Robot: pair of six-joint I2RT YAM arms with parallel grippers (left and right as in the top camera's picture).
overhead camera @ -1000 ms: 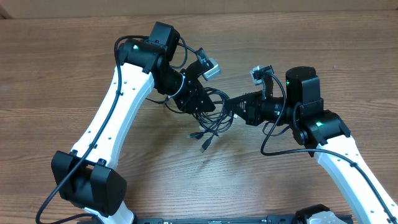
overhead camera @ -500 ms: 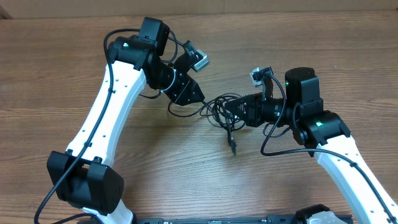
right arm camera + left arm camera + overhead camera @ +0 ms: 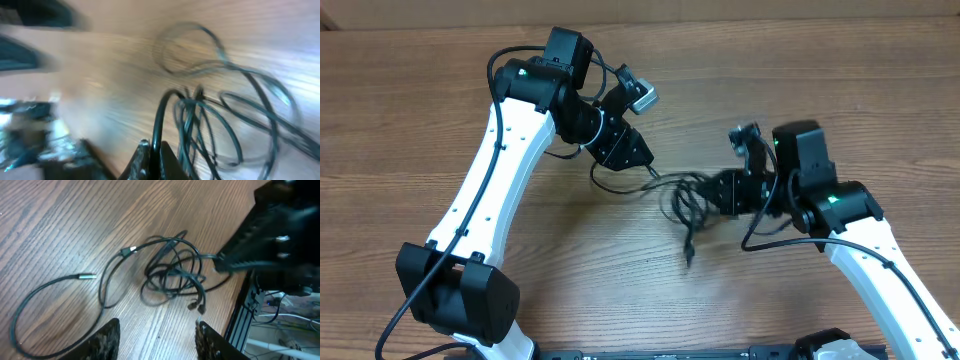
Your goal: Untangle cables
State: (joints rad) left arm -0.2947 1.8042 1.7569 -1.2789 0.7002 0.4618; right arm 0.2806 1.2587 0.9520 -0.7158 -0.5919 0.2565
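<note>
The cables are thin black cords in a loose tangle hanging from my right gripper above the wooden table, between my two grippers. My right gripper is shut on one strand at the tangle's right side. The right wrist view is blurred but shows a cord pinched between the jaws, with the loops beyond. A plug end trails toward the front. My left gripper is open and empty just left of the tangle. In the left wrist view the tangle lies ahead of the open jaws. A looser cord loop with a silvery tip lies to the left.
The brown wooden table has bare surface at the back and front left. The right gripper's dark body fills the upper right of the left wrist view. The table edge and frame rail show beyond it.
My left gripper has drawn back a little to the left. My right gripper has pulled the tangle right and toward the front. One loop stays near the left gripper.
</note>
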